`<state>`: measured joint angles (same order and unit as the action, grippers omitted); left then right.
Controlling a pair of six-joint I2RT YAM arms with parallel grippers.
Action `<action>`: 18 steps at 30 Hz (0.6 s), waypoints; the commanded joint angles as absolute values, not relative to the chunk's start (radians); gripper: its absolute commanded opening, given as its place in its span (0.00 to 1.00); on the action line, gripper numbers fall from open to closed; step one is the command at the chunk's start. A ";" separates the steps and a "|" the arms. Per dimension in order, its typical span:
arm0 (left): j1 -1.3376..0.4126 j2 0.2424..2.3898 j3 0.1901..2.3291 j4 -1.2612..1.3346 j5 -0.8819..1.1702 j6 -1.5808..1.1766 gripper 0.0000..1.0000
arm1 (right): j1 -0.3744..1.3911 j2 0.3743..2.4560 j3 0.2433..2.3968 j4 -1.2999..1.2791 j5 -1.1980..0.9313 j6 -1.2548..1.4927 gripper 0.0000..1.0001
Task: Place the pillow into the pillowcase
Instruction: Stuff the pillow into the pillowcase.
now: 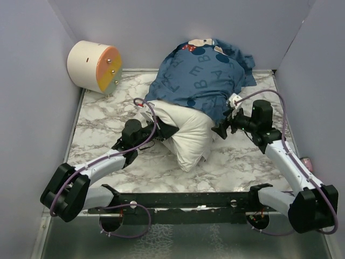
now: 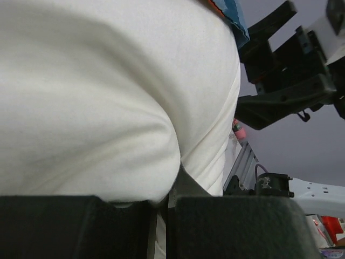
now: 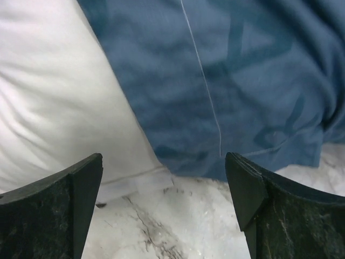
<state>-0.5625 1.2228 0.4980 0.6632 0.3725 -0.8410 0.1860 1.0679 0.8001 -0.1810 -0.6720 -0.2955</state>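
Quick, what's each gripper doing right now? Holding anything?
Left gripper: shut on the pillow.
Right gripper: open, holding nothing, at the pillowcase edge.

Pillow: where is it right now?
In the top view the pillow lies mid-table between the two arms, its far end inside the pillowcase and its near end sticking out toward the bases, pinched by the left claw.
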 commanded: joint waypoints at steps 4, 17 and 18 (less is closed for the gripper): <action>-0.552 1.208 0.497 0.728 0.373 -0.878 0.00 | 0.186 1.113 0.730 0.007 -0.550 -0.336 0.84; -0.569 1.240 0.506 0.735 0.397 -0.887 0.00 | 0.205 1.134 0.719 0.119 -0.404 -0.302 0.30; -0.569 1.243 0.506 0.736 0.396 -0.886 0.00 | 0.205 1.116 0.718 0.110 -0.451 -0.313 0.21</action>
